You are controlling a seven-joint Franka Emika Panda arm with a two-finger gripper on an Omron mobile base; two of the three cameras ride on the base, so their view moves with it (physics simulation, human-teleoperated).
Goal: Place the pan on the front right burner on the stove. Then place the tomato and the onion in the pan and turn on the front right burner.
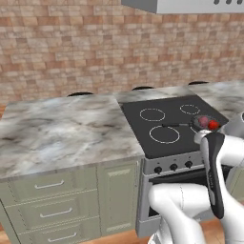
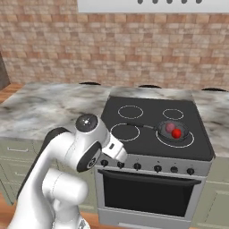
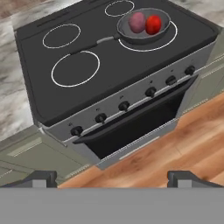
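Arm posture first: the white arm is folded low in front of the stove (image 2: 154,134), its elbow bent and the hand held back above the wooden floor (image 3: 175,148), looking down at the silver front panel and the dark oven door (image 3: 131,127). The gripper (image 3: 113,177) shows in the hand view by two dark fingertips (image 3: 41,177) at the bottom, standing wide apart with nothing between them, so the claw is released. It is well apart from the cooktop and touches nothing. One pan (image 3: 144,27) sits on the front right burner (image 3: 173,37), the largest white circle, with the long thin handle reaching toward the middle of the cooktop. Inside the pan lie two balls side by side, touching or almost touching: one tomato (image 3: 153,24), bright red, and one onion (image 3: 137,22), dull pinkish-purple. In the right base view the onion lies behind the tomato, further from the front. White circles on the black glass count four: the largest one under the pan, one medium and two smaller. Six black knobs (image 3: 124,106) stand in a row on the front panel. Marble counter (image 1: 62,128) lies to the left of the stove, with pale green drawers (image 1: 47,200) under it.
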